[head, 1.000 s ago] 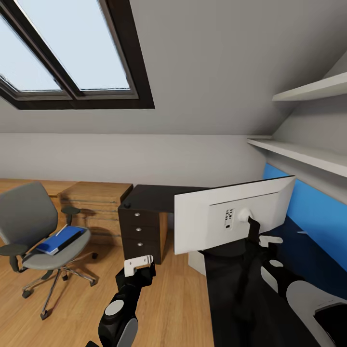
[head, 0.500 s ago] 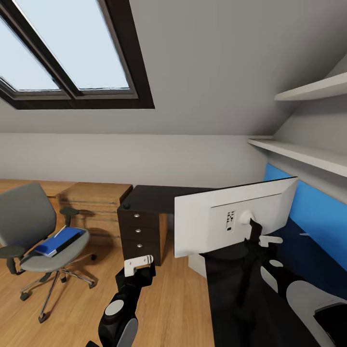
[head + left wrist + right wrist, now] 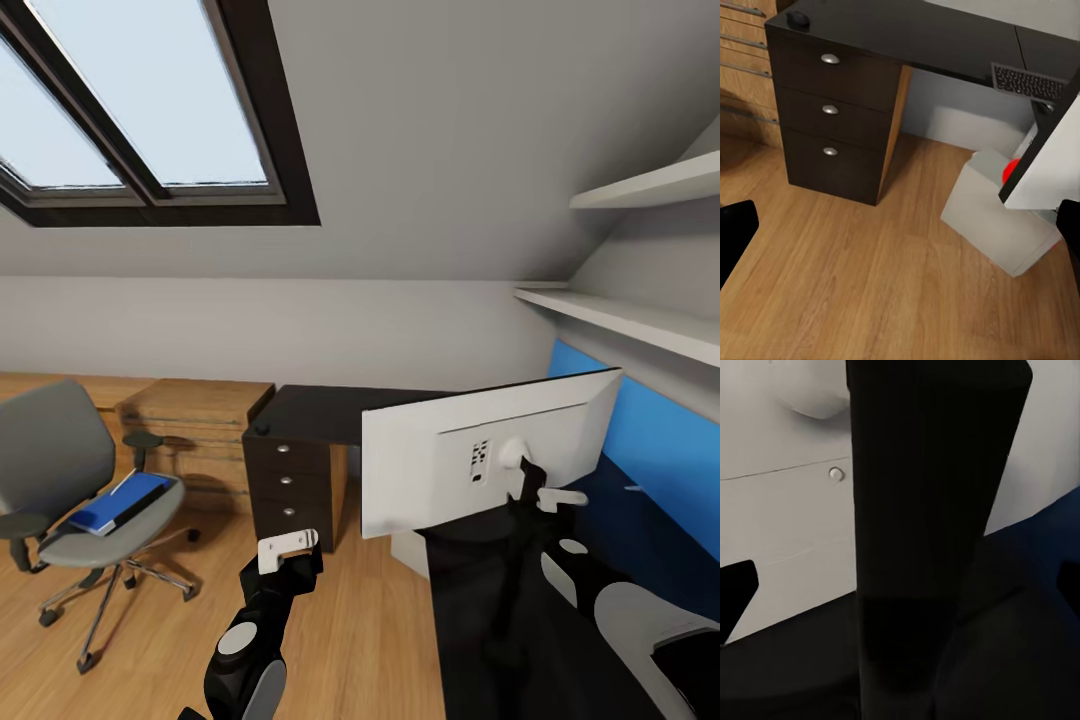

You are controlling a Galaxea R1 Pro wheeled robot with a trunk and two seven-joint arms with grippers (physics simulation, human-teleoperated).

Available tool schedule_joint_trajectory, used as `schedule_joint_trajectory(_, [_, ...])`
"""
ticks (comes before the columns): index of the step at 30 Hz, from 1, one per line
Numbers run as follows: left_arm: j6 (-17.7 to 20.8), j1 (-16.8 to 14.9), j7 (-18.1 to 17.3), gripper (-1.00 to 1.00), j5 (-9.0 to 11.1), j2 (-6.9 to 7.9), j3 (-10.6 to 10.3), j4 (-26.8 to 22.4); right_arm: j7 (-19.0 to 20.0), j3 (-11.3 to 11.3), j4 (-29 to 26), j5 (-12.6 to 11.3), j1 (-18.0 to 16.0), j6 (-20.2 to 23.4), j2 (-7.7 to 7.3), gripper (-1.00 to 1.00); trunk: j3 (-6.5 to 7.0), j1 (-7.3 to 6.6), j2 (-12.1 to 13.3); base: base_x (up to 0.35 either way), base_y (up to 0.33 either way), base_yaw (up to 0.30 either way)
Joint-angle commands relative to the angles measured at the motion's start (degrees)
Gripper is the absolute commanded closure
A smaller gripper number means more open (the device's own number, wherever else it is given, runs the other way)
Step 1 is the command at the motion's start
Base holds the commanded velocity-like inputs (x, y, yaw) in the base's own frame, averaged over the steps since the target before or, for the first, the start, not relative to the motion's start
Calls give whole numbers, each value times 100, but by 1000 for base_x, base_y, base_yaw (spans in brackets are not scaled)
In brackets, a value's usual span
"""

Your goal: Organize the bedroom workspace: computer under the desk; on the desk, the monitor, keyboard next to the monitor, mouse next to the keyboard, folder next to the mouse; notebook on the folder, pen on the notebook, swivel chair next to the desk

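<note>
My right gripper (image 3: 548, 497) is at the thin black stand of the wide pale-backed monitor (image 3: 440, 455) on the long black desk (image 3: 330, 408), fingers spread around it. My left gripper (image 3: 288, 546) hangs open above the wood floor (image 3: 870, 285).

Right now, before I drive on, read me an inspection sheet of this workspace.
Surface: black desk, with a keyboard and a small dark object on top.
Job's things: monitor stands with its pale back to the head camera; computer is on the floor beside the drawers; blue folder lies on the swivel chair, which is apart from the desk.
Clutter: nothing seen.
Grippers: left gripper open, empty, above the floor; right gripper open around the monitor's black stand.
Cables: nothing seen.
Surroundings: skylight, wall shelves, wood cabinet.
</note>
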Motion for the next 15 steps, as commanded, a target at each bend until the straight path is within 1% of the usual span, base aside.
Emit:
schedule_joint_trajectory(1, [14,-6,50,-100,50,1,-8,-7,-24,50,-3,-40,-5,-13,-4,-100,-9,3,-6,108,0,0])
schedule_joint_trajectory(6, [21,-6,43,-100,50,1,-9,-6,-24,50,-6,-39,-5,-21,-7,-100,-9,3,-6,44,0,0])
schedule_joint_trajectory(12, [22,-6,41,-100,50,1,-10,-6,-24,42,-6,-39,-5,-24,-143,-100,-9,3,-6,5,0,0])
schedule_joint_trajectory(15, [22,-6,41,-100,51,1,-9,-6,-24,37,-6,-40,-5,-24,-157,-100,-9,3,-6,0,0,0])
